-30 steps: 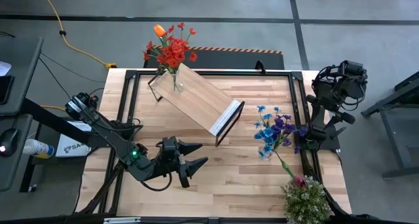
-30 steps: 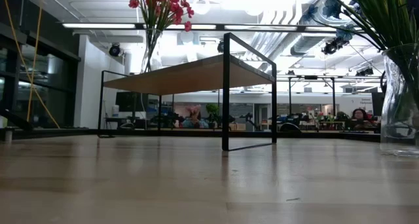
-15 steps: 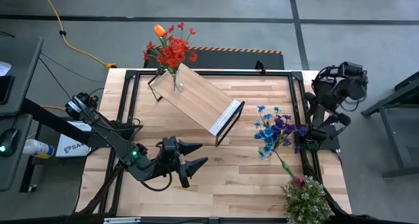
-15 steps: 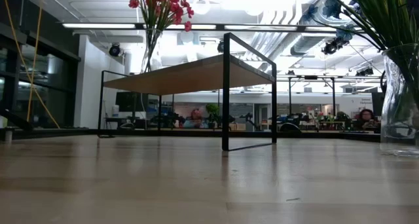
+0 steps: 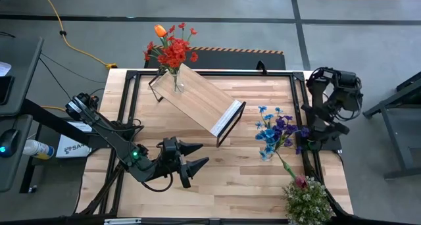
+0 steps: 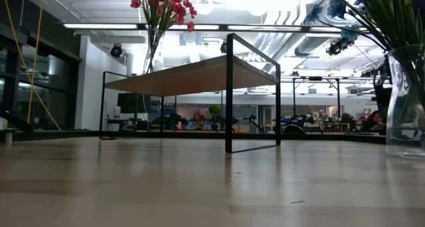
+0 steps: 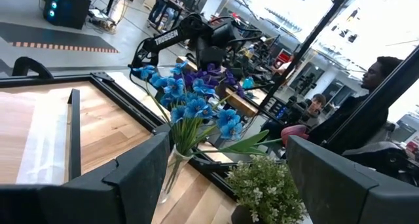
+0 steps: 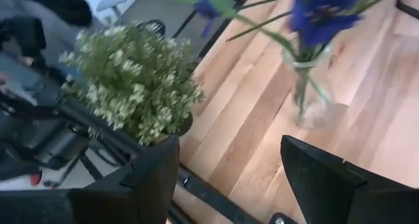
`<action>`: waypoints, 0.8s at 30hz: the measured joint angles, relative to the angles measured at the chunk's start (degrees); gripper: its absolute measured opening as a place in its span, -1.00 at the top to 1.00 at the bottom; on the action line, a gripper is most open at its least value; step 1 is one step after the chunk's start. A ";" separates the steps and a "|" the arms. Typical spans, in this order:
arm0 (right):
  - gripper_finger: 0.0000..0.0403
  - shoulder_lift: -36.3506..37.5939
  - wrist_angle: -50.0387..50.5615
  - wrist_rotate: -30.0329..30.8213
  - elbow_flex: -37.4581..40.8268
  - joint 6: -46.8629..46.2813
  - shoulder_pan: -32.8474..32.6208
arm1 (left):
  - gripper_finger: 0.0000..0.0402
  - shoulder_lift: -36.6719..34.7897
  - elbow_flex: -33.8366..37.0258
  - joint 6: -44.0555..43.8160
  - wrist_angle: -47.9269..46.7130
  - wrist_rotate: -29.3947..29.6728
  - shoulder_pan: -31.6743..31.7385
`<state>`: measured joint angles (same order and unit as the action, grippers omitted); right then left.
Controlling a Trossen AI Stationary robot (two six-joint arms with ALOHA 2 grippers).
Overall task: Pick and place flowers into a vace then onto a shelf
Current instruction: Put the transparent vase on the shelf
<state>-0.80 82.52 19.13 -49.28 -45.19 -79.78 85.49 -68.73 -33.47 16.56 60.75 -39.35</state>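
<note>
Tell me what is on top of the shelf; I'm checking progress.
On the shelf, at its far end, stands a clear vase holding red flowers and an orange tulip. The rest of the board looks bare. The vase's mouth is partly covered by blooms from above.

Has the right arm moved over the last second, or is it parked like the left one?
Yes. In the high view the right arm's upper part has shifted inward toward the table's black frame and slightly down-picture. The left tool is unchanged.
</note>
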 joint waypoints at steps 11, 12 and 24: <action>-0.27 0.20 -0.47 9.24 -0.44 -8.31 -3.85 | -0.68 0.00 0.00 0.22 -0.23 0.07 -0.02; -0.27 0.20 -2.32 9.44 -0.44 -7.52 -3.85 | -0.68 0.00 0.00 0.22 -0.22 0.09 -0.01; -0.26 0.15 -12.91 8.85 4.87 -4.41 -3.48 | -0.68 0.00 0.00 0.63 -0.49 0.15 -0.01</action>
<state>-0.64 69.61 27.99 -44.40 -49.60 -83.26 85.49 -68.73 -32.84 16.07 60.90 -39.36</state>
